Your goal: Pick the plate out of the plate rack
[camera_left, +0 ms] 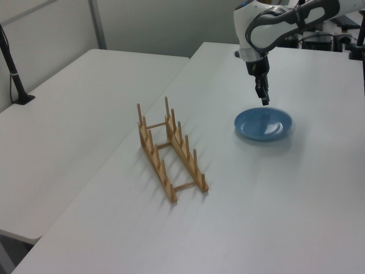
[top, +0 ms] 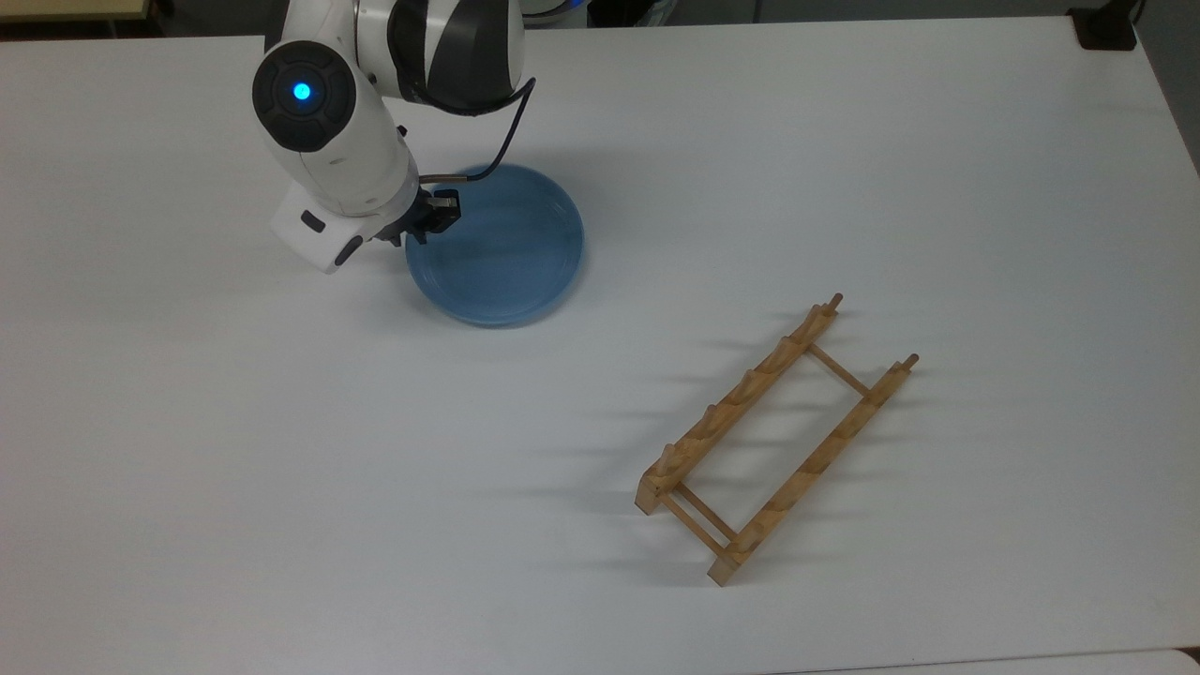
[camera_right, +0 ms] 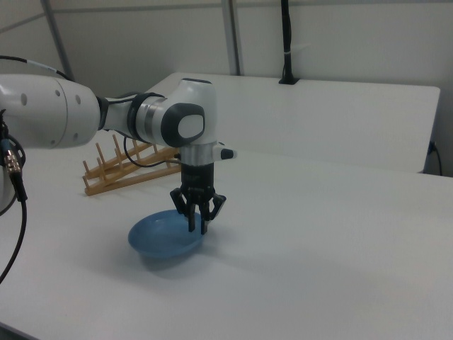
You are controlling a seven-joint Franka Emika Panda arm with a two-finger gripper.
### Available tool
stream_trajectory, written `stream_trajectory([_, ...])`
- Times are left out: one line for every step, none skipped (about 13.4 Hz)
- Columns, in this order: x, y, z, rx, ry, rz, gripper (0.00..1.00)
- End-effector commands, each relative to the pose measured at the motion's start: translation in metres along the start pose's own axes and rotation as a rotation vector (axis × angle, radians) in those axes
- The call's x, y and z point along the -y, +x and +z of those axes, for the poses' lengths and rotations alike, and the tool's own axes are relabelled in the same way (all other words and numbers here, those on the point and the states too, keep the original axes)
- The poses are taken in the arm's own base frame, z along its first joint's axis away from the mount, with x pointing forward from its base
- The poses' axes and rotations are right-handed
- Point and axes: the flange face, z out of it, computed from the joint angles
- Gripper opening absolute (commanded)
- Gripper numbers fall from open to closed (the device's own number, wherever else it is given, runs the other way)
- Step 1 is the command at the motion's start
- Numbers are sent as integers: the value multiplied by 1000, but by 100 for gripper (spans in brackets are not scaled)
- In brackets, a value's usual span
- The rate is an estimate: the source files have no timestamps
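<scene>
The round, smooth blue plate (top: 502, 248) lies flat on the white table (top: 844, 169), its rim just below the gripper (camera_right: 199, 225). The jaws stand nearly closed, holding nothing. The notched wooden rack (top: 773, 441) stands well apart from them.

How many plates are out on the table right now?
1. The round light-blue plate lies flat on the white table, apart from the light-wood plate rack, whose slots hold none. The gripper hangs just above the plate's rim.
</scene>
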Motion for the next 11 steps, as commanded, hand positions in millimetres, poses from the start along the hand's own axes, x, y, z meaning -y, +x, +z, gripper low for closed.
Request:
stream_trajectory([2, -8, -14, -34, 12, 28, 100])
stream_trajectory([4, -9, -32, -46, 10, 64, 100])
stream_trajectory([7, -11, -48, -53, 10, 95, 100])
stream_trajectory([11, -16, -70, -74, 7, 125, 100])
stream_trajectory([15, -22, -87, -93, 13, 158, 100])
stream_trajectory([23, -32, -109, -125, 27, 190, 100])
stream_trajectory([28, -44, -128, -151, 39, 228, 100])
stream_trajectory([37, -55, -145, -161, 40, 258, 100])
stream_trajectory([48, -67, -167, -173, 42, 279, 100])
stream_trajectory([56, -81, -185, -166, 43, 299, 100])
stream_trajectory([63, -95, -201, -157, 45, 318, 100])
